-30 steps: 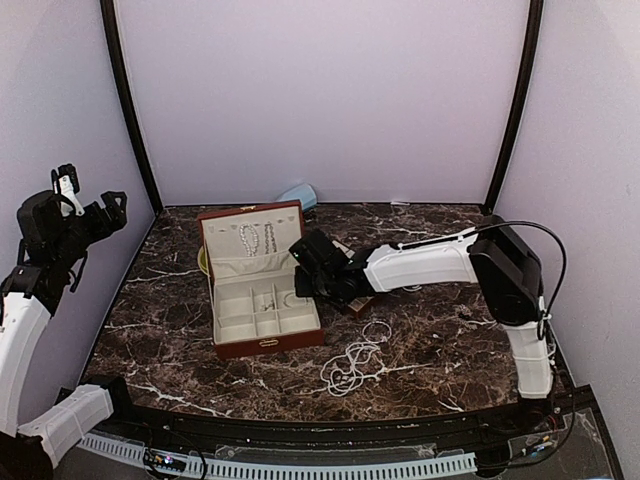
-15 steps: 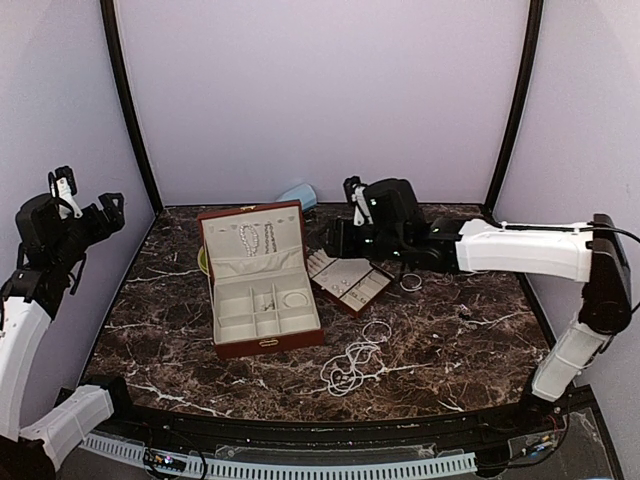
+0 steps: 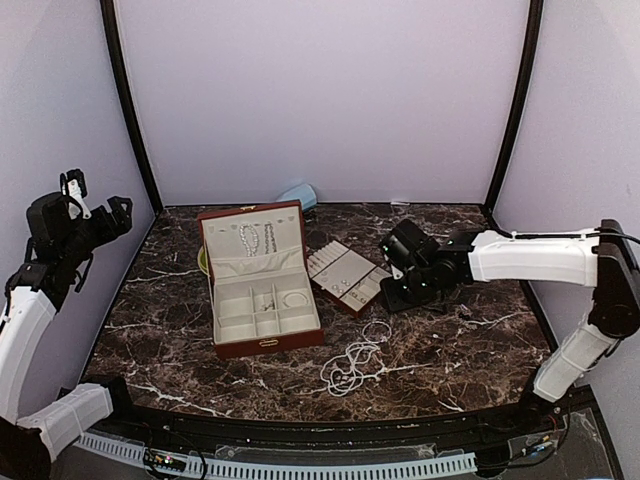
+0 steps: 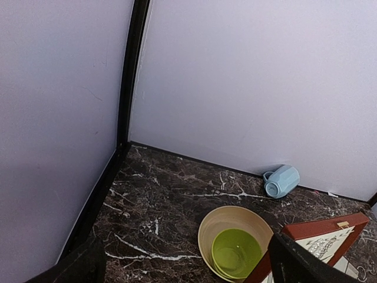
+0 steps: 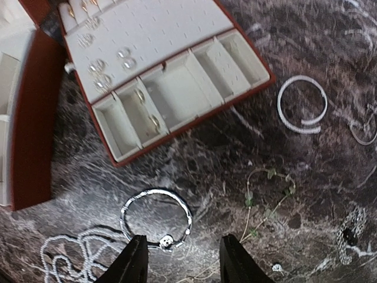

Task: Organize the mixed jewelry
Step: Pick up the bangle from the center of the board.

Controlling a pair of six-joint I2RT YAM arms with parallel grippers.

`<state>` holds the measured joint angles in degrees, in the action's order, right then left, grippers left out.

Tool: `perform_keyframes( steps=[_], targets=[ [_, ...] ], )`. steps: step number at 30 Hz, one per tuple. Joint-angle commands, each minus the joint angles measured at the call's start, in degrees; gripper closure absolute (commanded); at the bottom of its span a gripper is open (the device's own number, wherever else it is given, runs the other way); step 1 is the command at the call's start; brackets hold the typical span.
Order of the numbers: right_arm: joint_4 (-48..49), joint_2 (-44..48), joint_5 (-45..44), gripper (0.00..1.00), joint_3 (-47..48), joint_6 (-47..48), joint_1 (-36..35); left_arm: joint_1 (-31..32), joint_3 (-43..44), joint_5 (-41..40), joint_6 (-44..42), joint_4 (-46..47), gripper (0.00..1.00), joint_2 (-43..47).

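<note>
While the bead strands (image 3: 345,372) lie tangled on the marble table (image 3: 450,350) in front of the case (image 3: 268,345), a round bangle (image 5: 156,212) rests just ahead of the right gripper (image 5: 184,259), its jaws apart and holding nothing. The left gripper (image 3: 95,198) hangs wide open, raised far off to the left.
</note>
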<state>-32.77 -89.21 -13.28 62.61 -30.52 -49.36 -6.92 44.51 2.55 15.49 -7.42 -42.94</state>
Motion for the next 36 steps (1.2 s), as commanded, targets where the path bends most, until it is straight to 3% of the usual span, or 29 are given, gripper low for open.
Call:
perform_keyframes(
  steps=[1, 14, 36],
  targets=[
    [-4.1, -4.0, 0.6, 0.59, -0.3, -2.3, -1.4, -0.4, -0.3, -0.1, -0.4, 0.8, 0.01, 0.5],
    [-3.9, -12.9, 0.1, 0.73, 1.6, -3.8, -4.5, -0.5, -0.4, -0.4, -1.2, 1.1, 0.01, 1.1],
    [-1.5, -15.8, -1.4, 0.84, 1.7, -5.1, -2.0, -0.5, -0.5, -1.7, -1.3, 0.8, 0.01, 1.5]
  ],
)
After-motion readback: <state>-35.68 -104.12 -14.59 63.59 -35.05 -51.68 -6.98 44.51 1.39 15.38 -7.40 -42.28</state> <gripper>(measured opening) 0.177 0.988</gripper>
